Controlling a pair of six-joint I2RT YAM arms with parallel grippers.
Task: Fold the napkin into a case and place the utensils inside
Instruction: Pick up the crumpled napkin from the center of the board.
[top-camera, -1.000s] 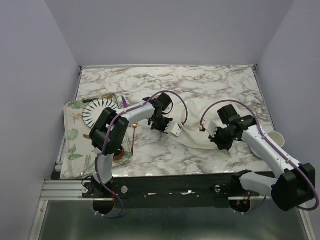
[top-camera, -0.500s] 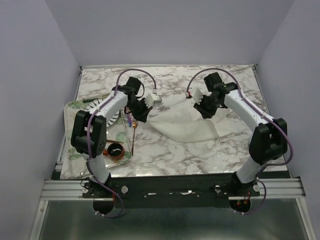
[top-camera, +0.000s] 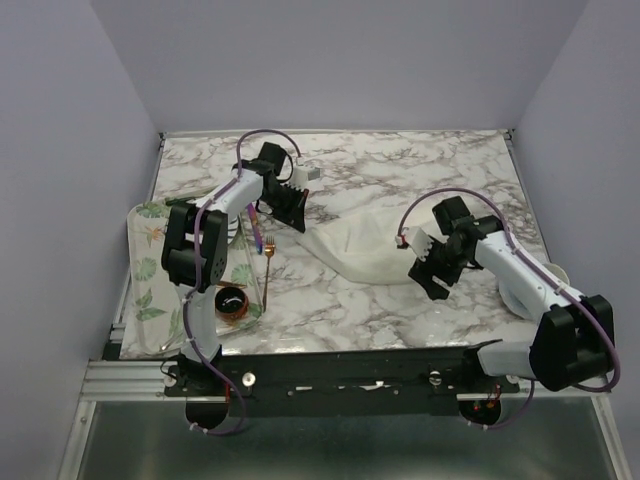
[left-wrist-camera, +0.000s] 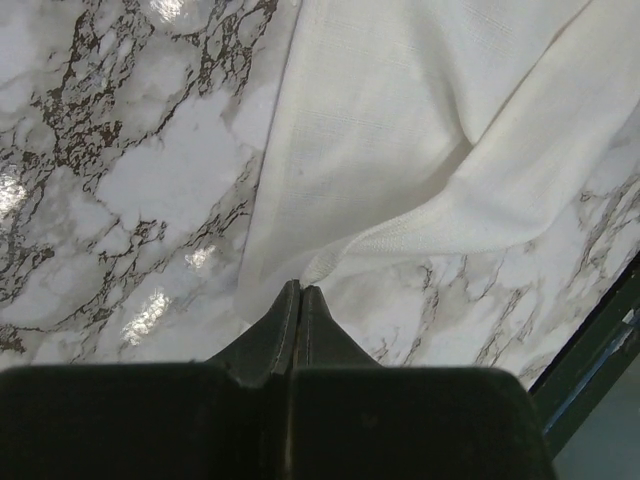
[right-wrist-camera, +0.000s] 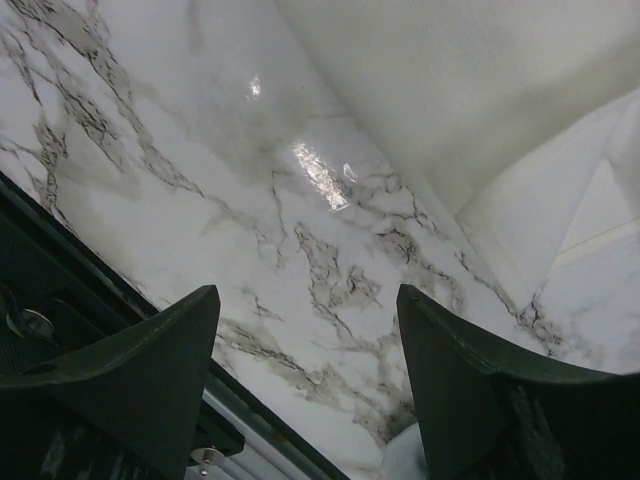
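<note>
Napkin: the napkin (top-camera: 375, 250) is a plain cream cloth, loosely bunched and creased, not yet shaped into a pocket.
Napkin position: it lies across the middle of the top view, running from centre-left down toward centre-right on the marble table (top-camera: 420, 170).
Left claw: the left gripper (top-camera: 297, 224) has its jaws pressed together, pinching the napkin's left corner; in the left wrist view the cloth's hemmed corner meets the fingertips (left-wrist-camera: 299, 292).
Right claw: the right gripper (top-camera: 433, 283) stands with its jaws wide apart and nothing between them, above bare marble just beside the napkin's right end (right-wrist-camera: 480, 90).
Utensils: the fork (top-camera: 268, 262), copper-gold and thin, lies left of the napkin; the purple-blue utensil (top-camera: 258, 238) shows just above it, partly hidden by the left arm.
Surroundings: a leaf-print tray (top-camera: 145, 290) fills the left edge, with a dark bowl (top-camera: 232, 300) near its lower right.
Textures: the cloth is finely woven and matte; the marble is glossy white with grey-brown veins.
</note>
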